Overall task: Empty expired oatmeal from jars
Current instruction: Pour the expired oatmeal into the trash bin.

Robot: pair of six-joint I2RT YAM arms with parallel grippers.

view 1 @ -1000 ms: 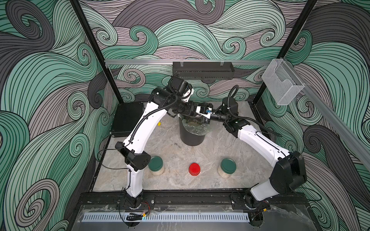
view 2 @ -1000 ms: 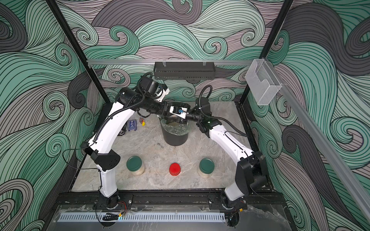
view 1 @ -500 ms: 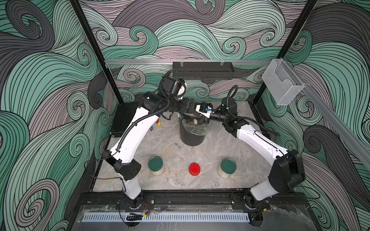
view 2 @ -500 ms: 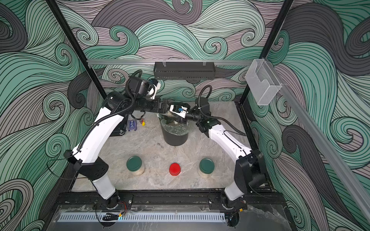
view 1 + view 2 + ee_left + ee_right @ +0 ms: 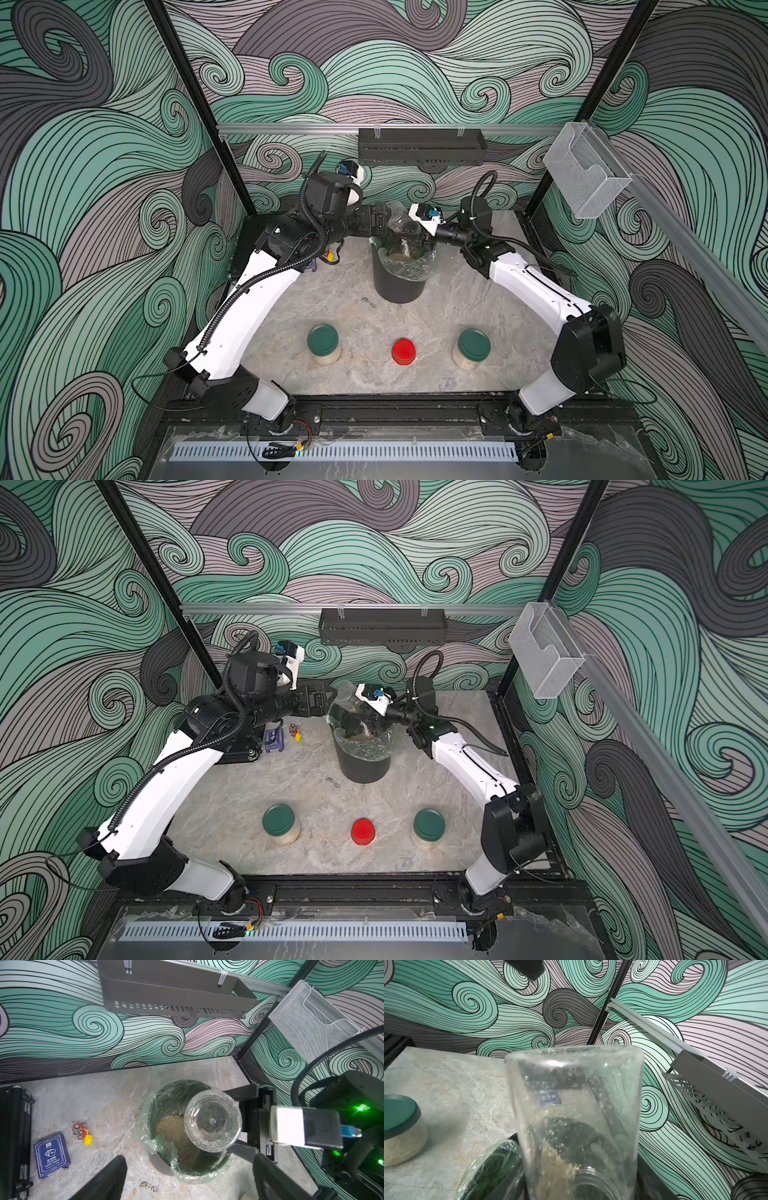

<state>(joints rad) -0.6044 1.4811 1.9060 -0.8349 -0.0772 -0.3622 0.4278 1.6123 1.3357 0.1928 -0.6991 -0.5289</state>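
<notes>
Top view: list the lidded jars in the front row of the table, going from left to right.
First green-lidded jar → red-lidded jar → second green-lidded jar.

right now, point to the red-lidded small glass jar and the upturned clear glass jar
red-lidded small glass jar (image 5: 403, 350): in a top view, lid centre
upturned clear glass jar (image 5: 212, 1120): left wrist view, its base

Both arms reach away from their bases and bend inward, so the wrists face each other. The left arm (image 5: 257, 299) ends in the left gripper (image 5: 189, 1160), its jaws spread wide and holding nothing. On the right arm (image 5: 536, 286), the right gripper (image 5: 228, 1121) is clamped on a glass jar (image 5: 207, 1118), with the wrist rolled so the jar's base faces up.
</notes>
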